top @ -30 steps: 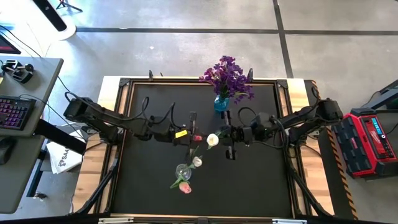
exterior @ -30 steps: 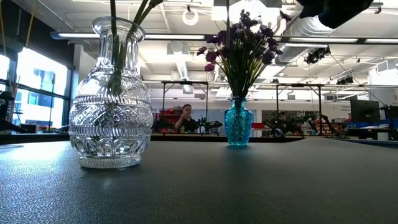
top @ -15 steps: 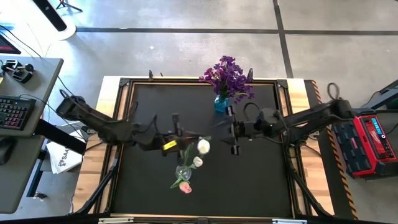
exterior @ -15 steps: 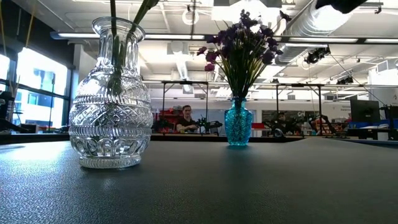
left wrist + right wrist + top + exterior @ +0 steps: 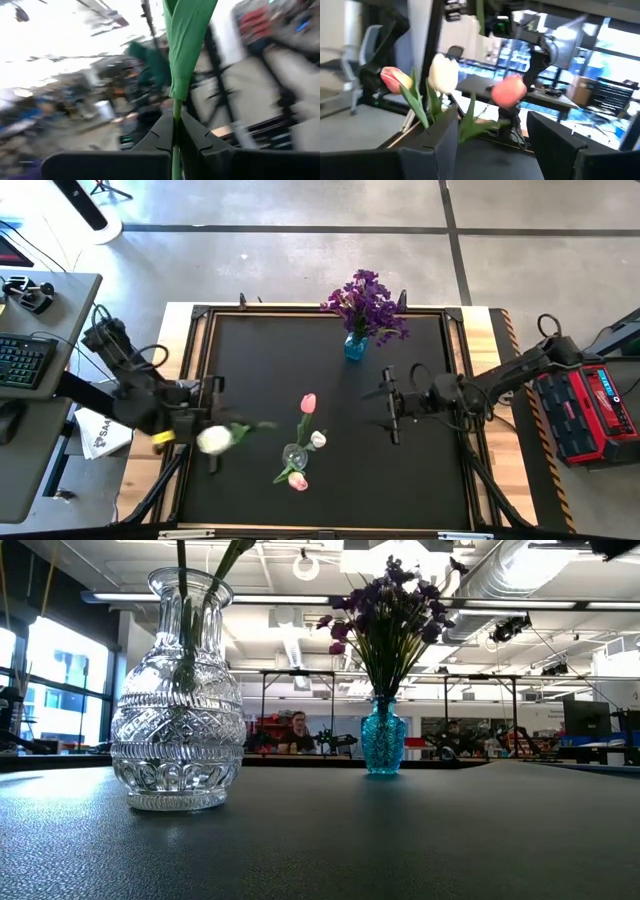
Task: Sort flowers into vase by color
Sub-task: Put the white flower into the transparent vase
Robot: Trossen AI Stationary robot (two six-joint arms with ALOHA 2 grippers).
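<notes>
My left gripper (image 5: 207, 423) hangs over the table's left rim, shut on a white tulip (image 5: 215, 440) whose green leaf (image 5: 187, 40) rises above the fingers. A clear glass vase (image 5: 293, 455) near the table's middle holds two pink tulips (image 5: 307, 402) and a white one (image 5: 317, 439). It also shows in the low view (image 5: 180, 700). A blue vase (image 5: 355, 345) at the far edge holds purple flowers (image 5: 365, 305). My right gripper (image 5: 390, 405) stands open to the right of the clear vase, facing its tulips (image 5: 444, 72), with nothing between its fingers. My left gripper pinches the white tulip's green stem (image 5: 176, 106) between its two fingers, just below the leaf. The fingers lie about level, coming from the table's left side, across the stem. The tulip stands roughly upright in the hold, bloom above the fingers, lifted clear of the table.
The table is a black mat inside a raised frame (image 5: 200, 360). A desk with a keyboard (image 5: 25, 360) stands off the left side, and a red case (image 5: 600, 405) off the right. People sit far behind the table (image 5: 298, 730).
The white tulip has passed from my right gripper to my left. My left gripper has swung with it from the table's middle toward the left edge, rising. My right gripper has let go and drawn back toward the right edge.
</notes>
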